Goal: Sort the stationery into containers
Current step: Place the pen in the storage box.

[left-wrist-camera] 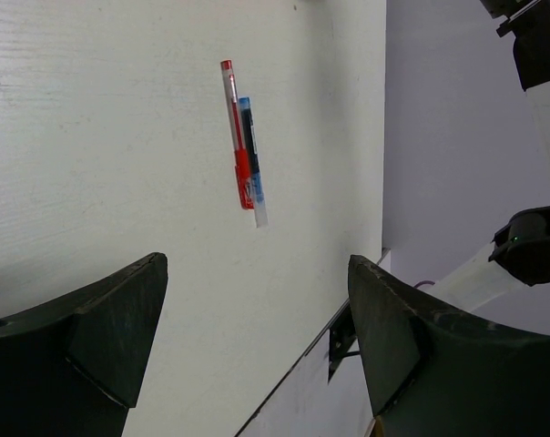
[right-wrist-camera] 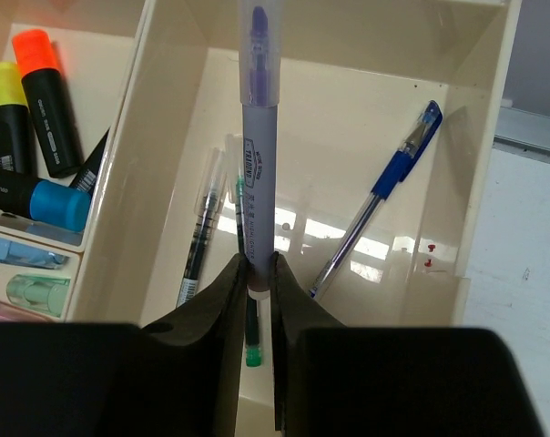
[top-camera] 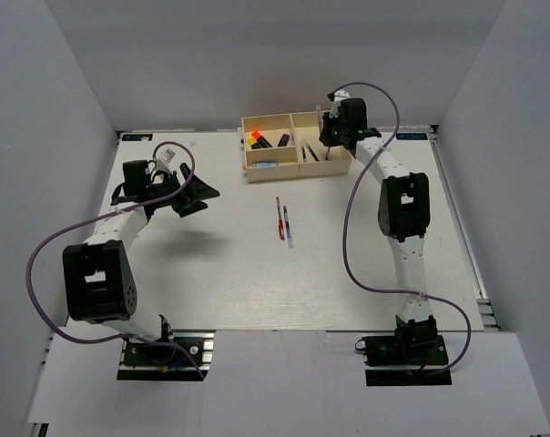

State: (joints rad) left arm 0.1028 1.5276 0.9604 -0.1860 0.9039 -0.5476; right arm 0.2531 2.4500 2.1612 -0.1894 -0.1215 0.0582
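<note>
The tray [top-camera: 277,176] sits at the far edge of the desk [left-wrist-camera: 93,137], about midway along it. The right hand [right-wrist-camera: 257,269] hangs over the tray's larger compartment, on the right, and is clamped on the lower end of a grey pen with a purple tip [right-wrist-camera: 258,137], which points up towards the wrist camera. Under it, in that compartment, lie a blue pen [right-wrist-camera: 384,196], a clear pen with a black core [right-wrist-camera: 198,246] and a thin green one [right-wrist-camera: 240,209].

In the small compartment to the left lie stubby black highlighters, one orange-ended [right-wrist-camera: 49,100], one yellow-ended [right-wrist-camera: 11,118] and one blue-ended [right-wrist-camera: 29,196]. A pale blue piece [right-wrist-camera: 20,250] and a pale green piece [right-wrist-camera: 38,289] lie nearer the camera; I cannot tell their compartment here.

A red pen [left-wrist-camera: 237,137] and a blue-and-clear pen [left-wrist-camera: 250,150] lie side by side, touching, near the middle of the desk. The left hand [left-wrist-camera: 257,264] hovers between the left edge and those pens, its fingers spread wide apart and holding nothing.
</note>
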